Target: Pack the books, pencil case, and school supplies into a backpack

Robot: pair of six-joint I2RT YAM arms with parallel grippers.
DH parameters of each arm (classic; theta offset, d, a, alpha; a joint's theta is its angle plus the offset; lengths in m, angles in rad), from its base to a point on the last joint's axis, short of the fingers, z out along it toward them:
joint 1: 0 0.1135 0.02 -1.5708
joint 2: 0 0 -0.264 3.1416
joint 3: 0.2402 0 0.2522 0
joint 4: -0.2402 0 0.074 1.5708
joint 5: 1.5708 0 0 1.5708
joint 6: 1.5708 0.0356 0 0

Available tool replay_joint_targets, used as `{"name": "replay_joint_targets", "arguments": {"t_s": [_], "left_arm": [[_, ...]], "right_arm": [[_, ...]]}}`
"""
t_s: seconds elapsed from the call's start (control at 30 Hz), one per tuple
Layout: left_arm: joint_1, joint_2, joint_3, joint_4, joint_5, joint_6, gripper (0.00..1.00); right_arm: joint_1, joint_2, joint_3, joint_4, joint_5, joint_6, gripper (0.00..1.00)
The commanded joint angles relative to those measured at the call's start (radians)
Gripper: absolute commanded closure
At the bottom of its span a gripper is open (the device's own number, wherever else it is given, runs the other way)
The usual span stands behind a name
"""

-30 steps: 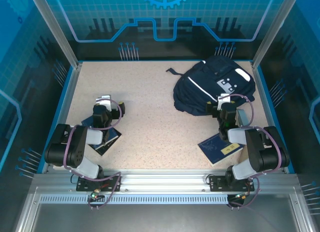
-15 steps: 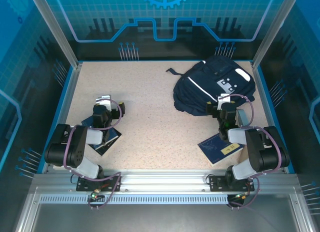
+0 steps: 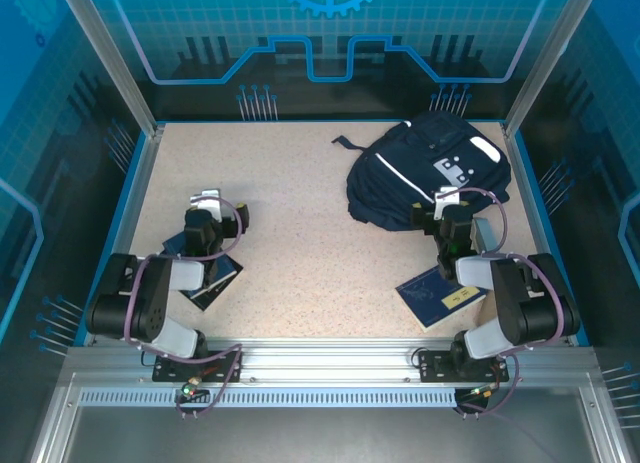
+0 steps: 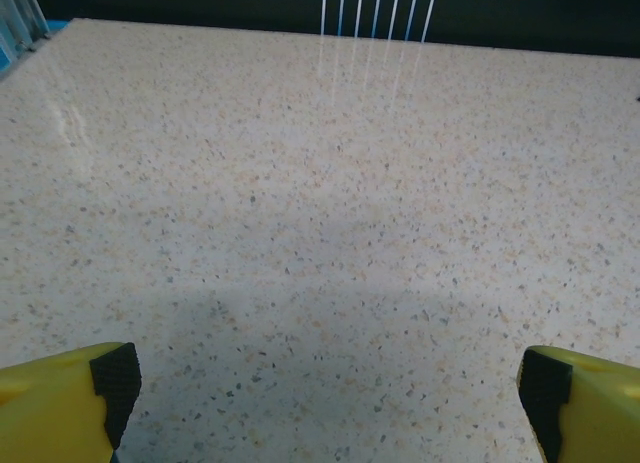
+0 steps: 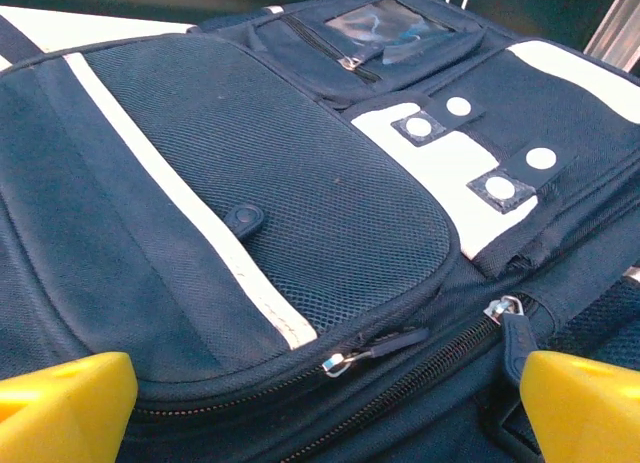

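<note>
The navy backpack (image 3: 430,171) lies flat at the back right, white patch with dots up. In the right wrist view its mesh pocket (image 5: 300,203) and a zip pull (image 5: 345,361) sit just ahead of my right gripper (image 5: 325,413), which is open close over the near edge of the backpack (image 5: 180,283). One dark-blue book (image 3: 441,295) lies beside the right arm. Another book (image 3: 216,277) lies partly under the left arm. My left gripper (image 4: 325,413) is open over bare tabletop, with nothing between its yellow fingertips (image 4: 70,403). Two more items, one grey-teal and one tan, are partly hidden by the right arm.
The speckled tabletop (image 3: 300,203) is bounded by a blue rim and aluminium posts (image 3: 108,58). A dark backpack strap (image 3: 345,141) trails left from the bag. Both arm bases sit on the near rail (image 3: 320,358).
The left arm's elbow has shifted slightly toward the near left. The backpack, the books and the right arm have not moved.
</note>
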Motion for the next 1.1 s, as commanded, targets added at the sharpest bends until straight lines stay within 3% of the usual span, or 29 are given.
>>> {"name": "replay_joint_targets", "arguments": {"t_s": [0.0, 0.23, 0.4, 0.63, 0.83, 1.07], "left_arm": [[0.005, -0.112, 0.022, -0.082, -0.032, -0.003, 0.01], [0.005, -0.338, 0.124, -0.45, -0.064, -0.111, 0.01], [0.005, -0.472, 0.259, -0.8, -0.061, -0.286, 0.01], [0.003, -0.551, 0.417, -1.151, -0.015, -0.429, 0.01], [0.004, -0.6, 0.433, -1.217, 0.183, -0.436, 0.01], [0.003, -0.606, 0.427, -1.24, 0.257, -0.432, 0.01]], "right_arm": [[0.027, -0.109, 0.057, -0.176, 0.047, -0.009, 0.0], [0.037, -0.367, 0.196, -0.582, 0.027, 0.124, 0.0], [0.04, -0.388, 0.425, -1.003, 0.02, 0.331, 0.0], [0.068, -0.128, 0.798, -1.39, -0.145, 0.44, 0.01], [0.146, 0.115, 0.99, -1.425, -0.194, 0.503, 0.02], [0.139, 0.492, 1.332, -1.482, -0.181, 0.533, 0.02]]}}
